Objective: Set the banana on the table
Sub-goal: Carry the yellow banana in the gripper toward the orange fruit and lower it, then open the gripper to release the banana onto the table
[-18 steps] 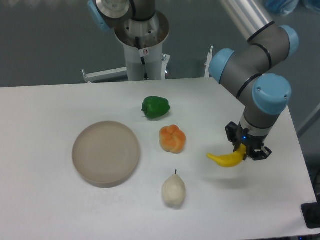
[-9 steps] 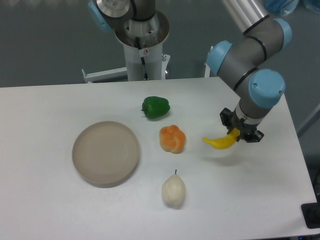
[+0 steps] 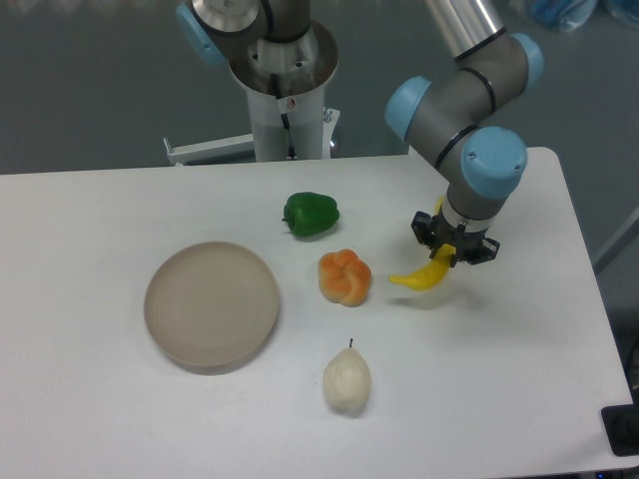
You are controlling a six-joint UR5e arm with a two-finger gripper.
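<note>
The fingers grip one banana above the table, beside one pepper, one bread roll, one pear.

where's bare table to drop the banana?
Bare table lies right of the pear and below the gripper, which holds the banana. The far-left strip beside the plate is free too. Crowded: the middle, around the bread roll and green pepper.
</note>
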